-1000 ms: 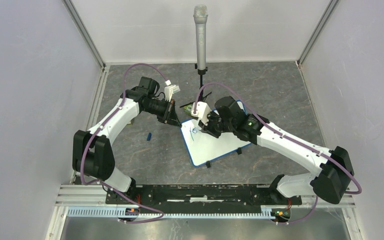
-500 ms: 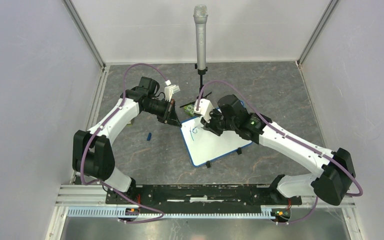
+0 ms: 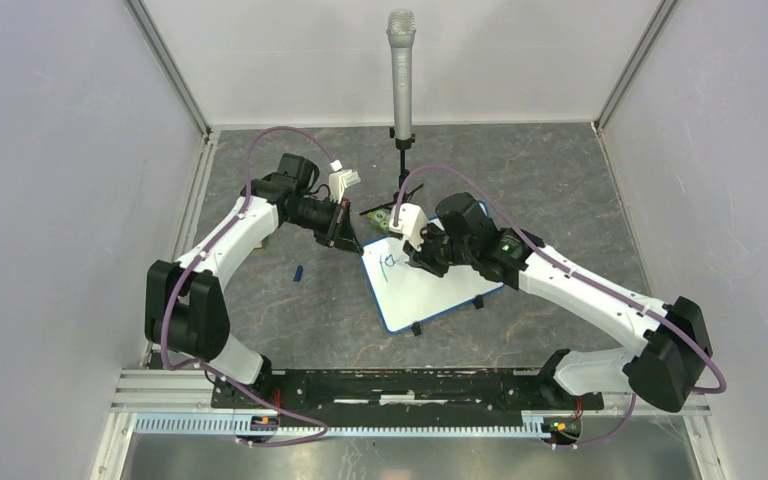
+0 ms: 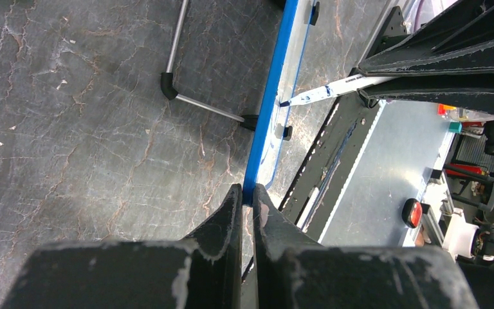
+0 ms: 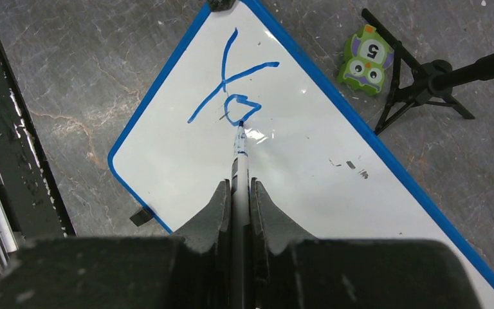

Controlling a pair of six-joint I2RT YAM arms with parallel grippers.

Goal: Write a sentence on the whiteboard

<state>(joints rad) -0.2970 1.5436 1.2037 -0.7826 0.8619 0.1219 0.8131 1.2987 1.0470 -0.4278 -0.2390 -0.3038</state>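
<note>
Though just two letters, the sentence (image 5: pixel 224 89) under the right claw's (image 5: pixel 238 188) marker (image 5: pixel 240 153)

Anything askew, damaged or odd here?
The whiteboard lies skewed on the table, its blue rim pinched by the left gripper. Small dark specks dot its surface beyond the marker held by the right gripper. A small blue piece lies loose nearby. Nothing spilled.

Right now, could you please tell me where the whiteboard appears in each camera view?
Top external: whiteboard lies tilted at the picture's centre.
Left wrist: edge-on, a blue strip from top centre down into the left gripper.
Right wrist: fills the middle, upper centre to lower right.
Shared landmark: the marker, tip on the board in both wrist views.
</note>
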